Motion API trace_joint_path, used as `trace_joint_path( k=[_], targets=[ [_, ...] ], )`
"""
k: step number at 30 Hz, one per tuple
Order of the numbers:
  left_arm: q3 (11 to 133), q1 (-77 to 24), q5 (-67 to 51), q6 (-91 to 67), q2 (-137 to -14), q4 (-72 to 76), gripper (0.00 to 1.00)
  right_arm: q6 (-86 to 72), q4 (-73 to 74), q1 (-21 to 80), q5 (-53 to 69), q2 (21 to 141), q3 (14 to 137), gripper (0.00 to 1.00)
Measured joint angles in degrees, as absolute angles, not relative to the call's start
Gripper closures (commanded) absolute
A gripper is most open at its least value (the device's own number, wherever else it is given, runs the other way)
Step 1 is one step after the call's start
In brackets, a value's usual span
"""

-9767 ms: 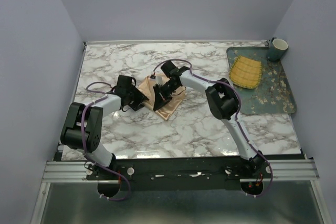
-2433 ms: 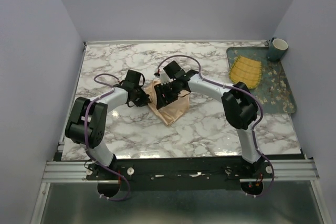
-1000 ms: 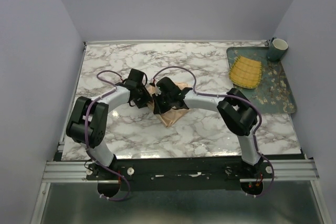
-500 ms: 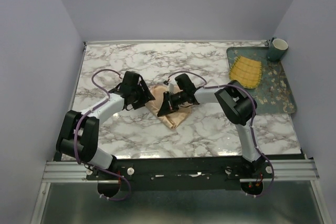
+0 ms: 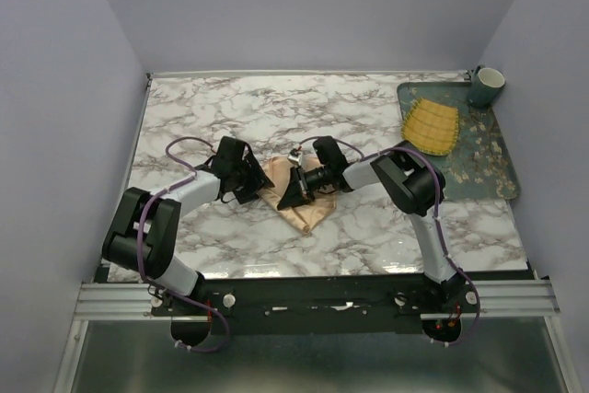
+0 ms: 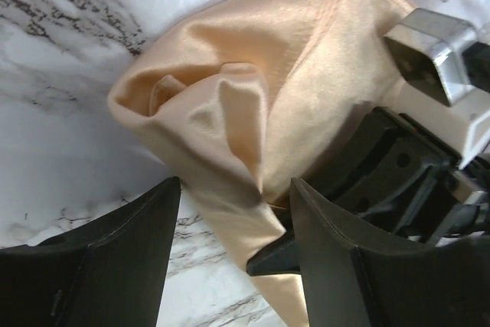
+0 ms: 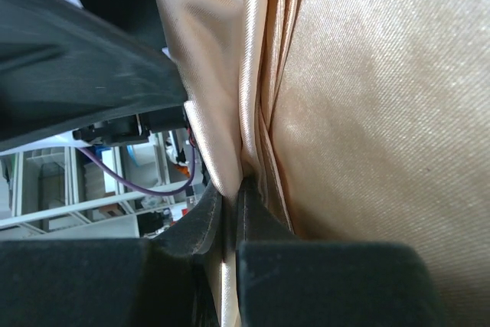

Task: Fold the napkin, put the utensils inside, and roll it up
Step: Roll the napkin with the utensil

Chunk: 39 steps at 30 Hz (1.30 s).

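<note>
Napkin (image 6: 253, 105) was satiny cloth, softly sheened; table (image 5: 212, 108) glossy marble; left fingers (image 6: 92, 266) matt black plastic; yellow cloth (image 5: 431, 128) at two o'clock waffle-rough.

A robotics test cell: a left arm (image 5: 189, 189) and a right arm (image 5: 405, 181) bolted to an aluminium rail (image 5: 313, 299) along a marble-patterned bench (image 5: 368, 236), boxed in by bare lavender walls (image 5: 313, 6). Purple cables (image 5: 180, 144) loop off the arms; a speckled tray (image 5: 502, 149) with a mug (image 5: 486, 86) sits well right of the jaws.

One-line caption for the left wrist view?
Open left gripper faces the crumpled peach napkin on the marble table.
</note>
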<state>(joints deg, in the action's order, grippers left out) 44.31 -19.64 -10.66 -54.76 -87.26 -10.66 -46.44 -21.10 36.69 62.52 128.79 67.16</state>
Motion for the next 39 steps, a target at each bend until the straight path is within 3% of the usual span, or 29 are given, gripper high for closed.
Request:
trace_joint_path(
  k=[6,14,23,27,30,35,39],
  targets=[
    [42.63,-19.64,-11.05,-55.11,-87.11,-10.02,0.42,-45.17,-19.55,36.1,62.52,128.88,67.59,1.0],
    [43.92,-19.18,-11.07,-50.52,-82.67,-13.06,0.7,-34.06,-7.57,36.03,61.32,128.7,71.46,1.0],
    [46.76,-16.23,-11.57,-49.06,-85.78,-12.14,0.75,-29.78,-3.9,35.99,61.23,128.16,72.25,0.99],
    [47.88,-16.25,-12.32,-48.53,-89.84,-10.92,0.75,-29.26,-3.27,35.97,61.23,128.11,72.38,0.99],
    [49.15,-16.25,-12.43,-47.09,-92.53,-10.17,0.67,-28.88,-2.92,35.97,61.28,128.11,72.53,1.0],
    [52.84,-16.6,-9.58,-42.44,-91.29,-11.88,0.4,-28.49,-2.72,35.88,61.63,128.14,72.58,0.99],
    [53.65,-16.62,-7.73,-41.06,-85.71,-14.39,0.38,-28.4,-1.96,35.7,61.76,128.14,72.84,0.99]
  ],
)
